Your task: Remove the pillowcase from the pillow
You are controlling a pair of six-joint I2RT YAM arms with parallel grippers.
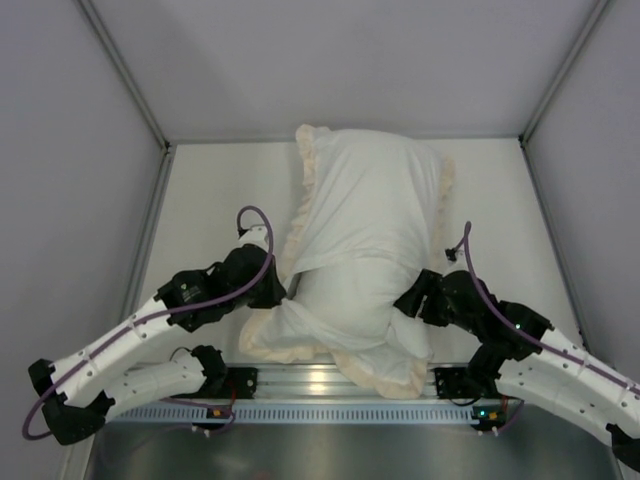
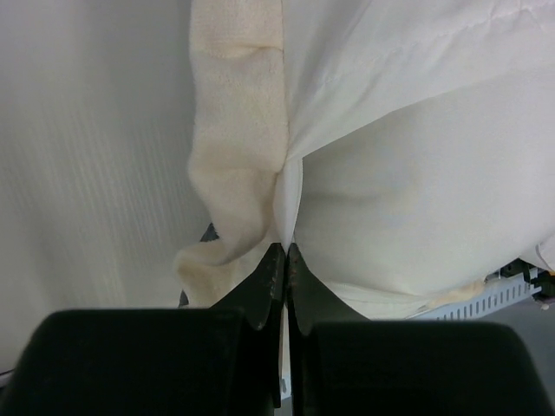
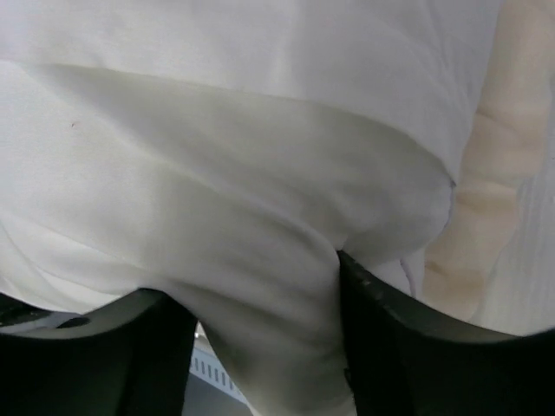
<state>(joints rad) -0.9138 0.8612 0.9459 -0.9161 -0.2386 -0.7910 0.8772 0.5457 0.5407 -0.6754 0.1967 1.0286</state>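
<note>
The pillowcase [image 1: 370, 190], white face up with a cream ruffled frill, is laid on the table [image 1: 215, 190]; the plump, smooth pillow [image 1: 335, 305] protrudes at its near end. The left gripper [image 2: 286, 250] is clamped on the pillowcase edge beside the frill. The right gripper [image 3: 256, 290] is held with jaws apart around bulging white fabric.

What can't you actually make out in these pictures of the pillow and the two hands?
- Left wrist view: how much cloth the left hand pinches; its shut fingers hide the fold.
- Right wrist view: whether the right hand squeezes the white fabric or only straddles it; bulging cloth covers the contact.
- Top view: how far the pillow reaches inside the pillowcase; the cover hides it.
- All views: the pillowcase's underside, against the table.
</note>
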